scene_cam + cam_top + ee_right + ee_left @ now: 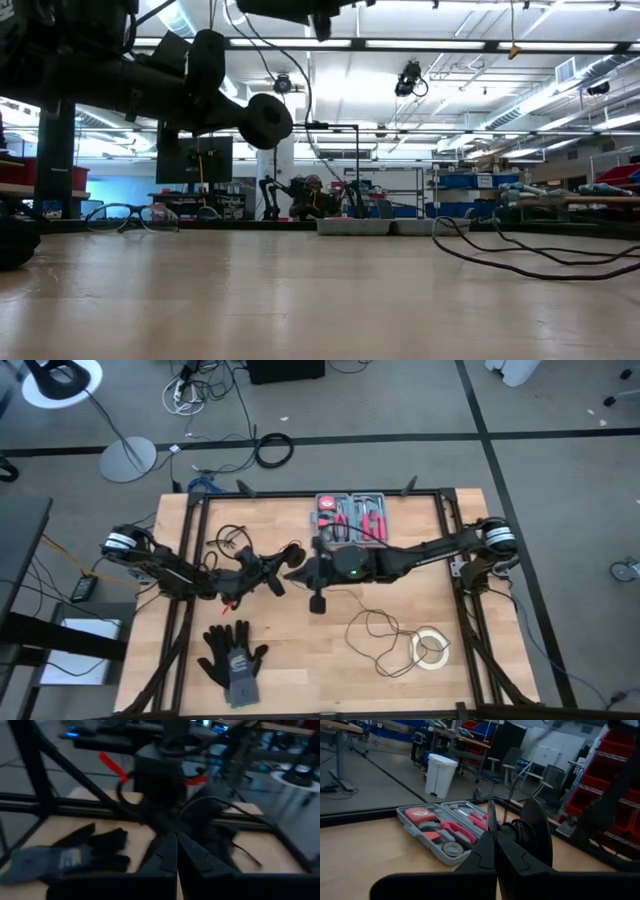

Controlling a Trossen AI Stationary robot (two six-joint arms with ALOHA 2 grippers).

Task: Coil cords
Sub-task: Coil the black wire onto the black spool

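Both tools, left [283,573] and right [297,572], are closed; only overhead and right wrist show gloves [232,657].

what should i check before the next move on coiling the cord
1. Left gripper shut, above mid table: ok.
2. Right gripper shut, tip to tip with the left: ok.
3. Round black disc beside the left fingers; actually gripped: cannot tell.
4. Thin black wire coiled: not ok, loose loops on the table.
5. White tape roll clear of the wire: not ok, a loop meets it.
6. Gloves and tool case away from the grippers: ok.
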